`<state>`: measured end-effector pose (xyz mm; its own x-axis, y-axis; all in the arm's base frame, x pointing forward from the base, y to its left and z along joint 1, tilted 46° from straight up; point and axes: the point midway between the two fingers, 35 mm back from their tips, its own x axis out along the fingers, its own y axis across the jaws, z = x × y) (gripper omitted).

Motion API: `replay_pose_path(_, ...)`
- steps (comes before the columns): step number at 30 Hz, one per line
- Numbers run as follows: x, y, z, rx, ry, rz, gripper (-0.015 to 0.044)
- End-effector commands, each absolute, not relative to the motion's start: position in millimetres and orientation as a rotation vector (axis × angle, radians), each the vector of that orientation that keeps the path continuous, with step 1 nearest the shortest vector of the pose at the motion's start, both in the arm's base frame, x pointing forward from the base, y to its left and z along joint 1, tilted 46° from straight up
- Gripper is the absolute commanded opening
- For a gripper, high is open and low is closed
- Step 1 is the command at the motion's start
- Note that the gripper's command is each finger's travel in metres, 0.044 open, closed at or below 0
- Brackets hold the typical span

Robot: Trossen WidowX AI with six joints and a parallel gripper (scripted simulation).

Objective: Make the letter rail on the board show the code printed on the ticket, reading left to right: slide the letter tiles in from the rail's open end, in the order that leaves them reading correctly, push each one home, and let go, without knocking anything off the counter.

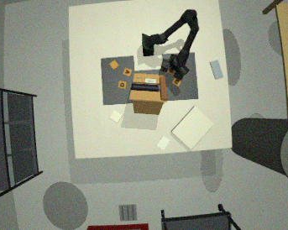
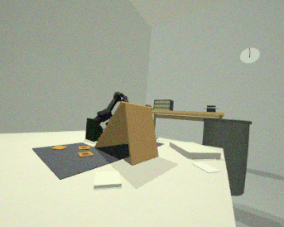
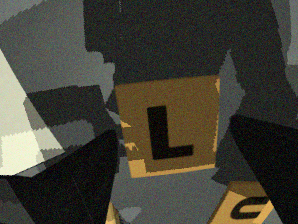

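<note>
The L tile [image 3: 172,130] lies face up between the spread fingers of my gripper [image 3: 174,129], which is open and holds nothing. Another tile [image 3: 245,202], its curved letter partly cut off, lies by the right finger; it also shows in the top view [image 1: 176,82]. A tile edge [image 3: 113,216] shows at the bottom left of the wrist view. Left of the board [image 1: 148,96] [image 2: 141,132] lie a D tile [image 1: 122,85], a tile with an A or V [image 1: 127,71] and a turned tile [image 1: 113,65]. The dark rail [image 1: 145,87] shows no tile. The white ticket [image 1: 150,81] is unreadable.
The board stands on a dark mat [image 1: 112,97] [image 2: 59,166], close beside the arm's tiles. A large pale slab [image 1: 193,128] [image 2: 194,150], small white pieces [image 1: 116,116] [image 1: 163,143] and a blue-grey block [image 1: 216,70] lie around the mat. The arm's base [image 1: 148,44] is behind it.
</note>
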<state>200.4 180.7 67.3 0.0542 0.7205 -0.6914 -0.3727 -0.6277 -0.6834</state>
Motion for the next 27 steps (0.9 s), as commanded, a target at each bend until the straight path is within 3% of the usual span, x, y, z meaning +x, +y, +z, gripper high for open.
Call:
replay_pose_path(1,200.0,179.9,65.4,-1.519,-0.354,1.697,0.0340)
replay_pose_path(21,200.0,180.3,65.0,-1.519,-0.354,1.696,0.0340)
replay_pose_path(27,200.0,180.3,65.0,-1.519,-0.354,1.696,0.0300)
